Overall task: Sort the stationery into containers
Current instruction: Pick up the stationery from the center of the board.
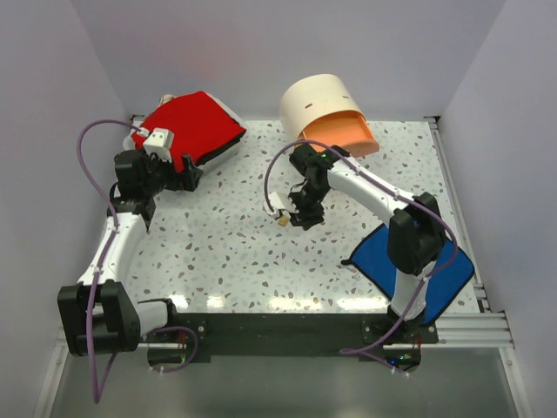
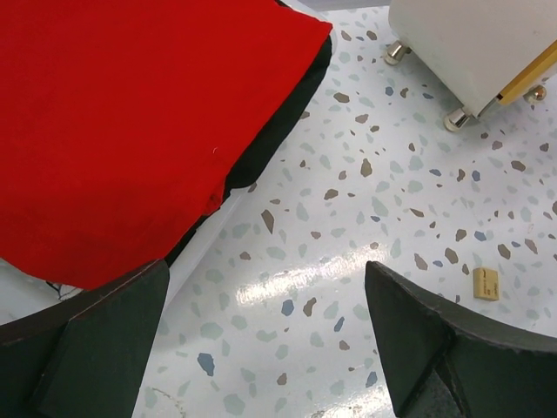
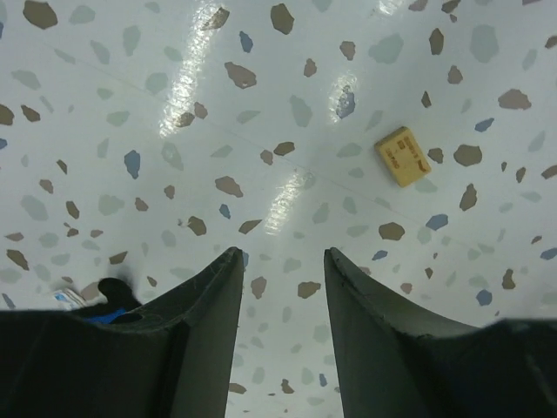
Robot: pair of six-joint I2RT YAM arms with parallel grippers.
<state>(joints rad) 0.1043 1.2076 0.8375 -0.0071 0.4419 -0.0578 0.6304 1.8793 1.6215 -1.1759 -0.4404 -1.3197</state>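
Tan cube (image 3: 403, 157), beyond right pincer (image 3: 282, 257), untouched

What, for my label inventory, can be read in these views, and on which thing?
tan cube: dark print on its top face, too small and blurred to read.
red-topped case, cream drum, blue cloth: no writing visible.

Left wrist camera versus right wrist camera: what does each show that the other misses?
Only the left wrist view shows the red-topped case and the cream drum with its yellow drawer edge, framed by the wide-open left pincer. Only the right wrist view shows the right pincer, its jaws apart and empty. Both share the speckled table and the tan cube.
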